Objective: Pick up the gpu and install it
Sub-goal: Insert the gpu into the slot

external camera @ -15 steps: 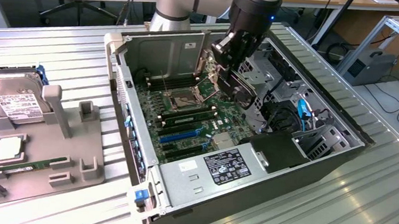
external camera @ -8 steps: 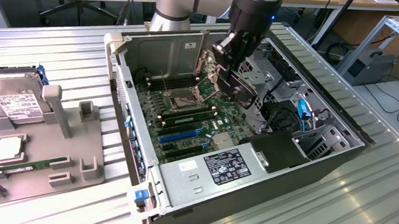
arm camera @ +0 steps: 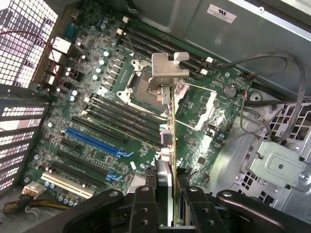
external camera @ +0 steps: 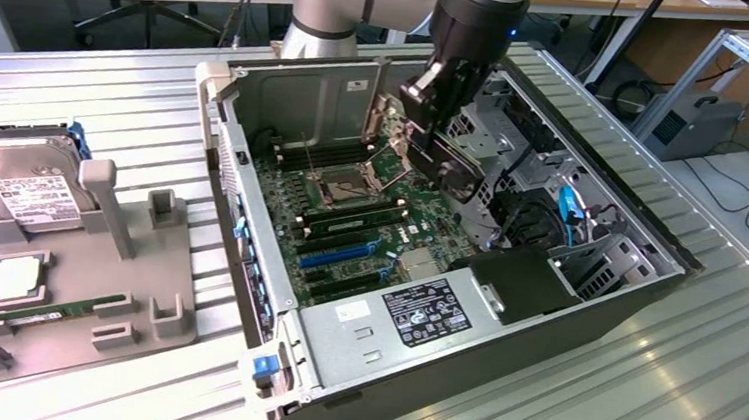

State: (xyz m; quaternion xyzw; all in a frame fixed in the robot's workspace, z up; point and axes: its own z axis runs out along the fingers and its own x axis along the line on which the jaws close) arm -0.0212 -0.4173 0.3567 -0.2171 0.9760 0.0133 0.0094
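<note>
The gpu (external camera: 448, 166) hangs in the air inside the open computer case (external camera: 238, 159), over the motherboard (external camera: 347, 218) near the CPU socket. My gripper (external camera: 430, 99) is shut on it from above. In the wrist view the gpu (arm camera: 170, 73) runs edge-on away from my gripper (arm camera: 168, 196), its silver bracket at the far end and a finger (arm camera: 146, 199) on each side of the card. The long blue slot (arm camera: 95, 141) and the black slots beside it lie bare on the board, off to one side of the card.
A grey fixture (external camera: 72, 317) on the exterior view's left carries a hard drive (external camera: 28, 188) and a narrow green memory stick (external camera: 53, 310). Inside the case are the power supply (external camera: 406, 318), a drive cage (external camera: 494, 139) and loose cables (external camera: 569, 210) close to the card.
</note>
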